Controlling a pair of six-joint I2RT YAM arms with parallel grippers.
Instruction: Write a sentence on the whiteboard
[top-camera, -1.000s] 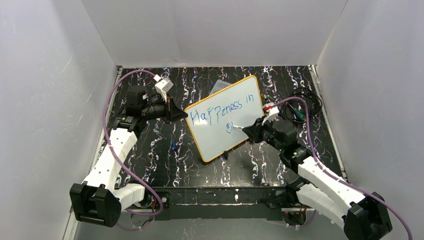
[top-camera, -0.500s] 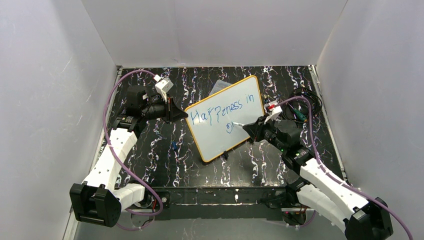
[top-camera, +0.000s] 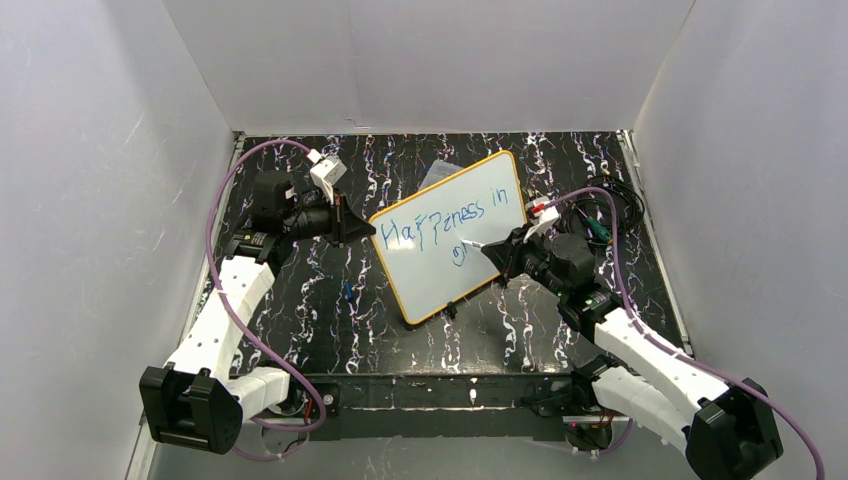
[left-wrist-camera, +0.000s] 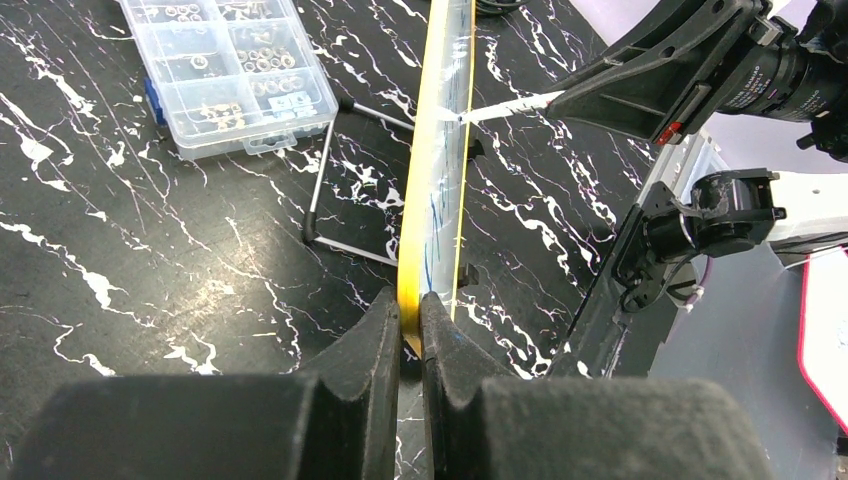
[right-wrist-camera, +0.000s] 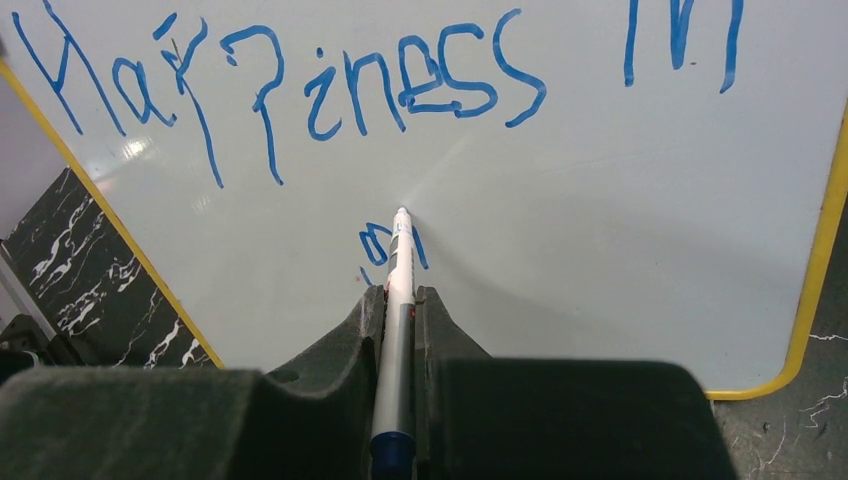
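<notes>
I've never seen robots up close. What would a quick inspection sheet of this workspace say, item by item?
Surface: black marbled table.
Job's things: whiteboard propped on a wire stand; sentence reads "Happiness in", second line barely begun; marker tip on the board.
Clutter: clear compartment box behind the board; small blue object, unidentifiable.
Grippers: left gripper shut on the whiteboard's edge; right gripper shut on the marker.
Cables: purple cable along each arm; black coil far right.
Surroundings: plain white walls on three sides.
</notes>
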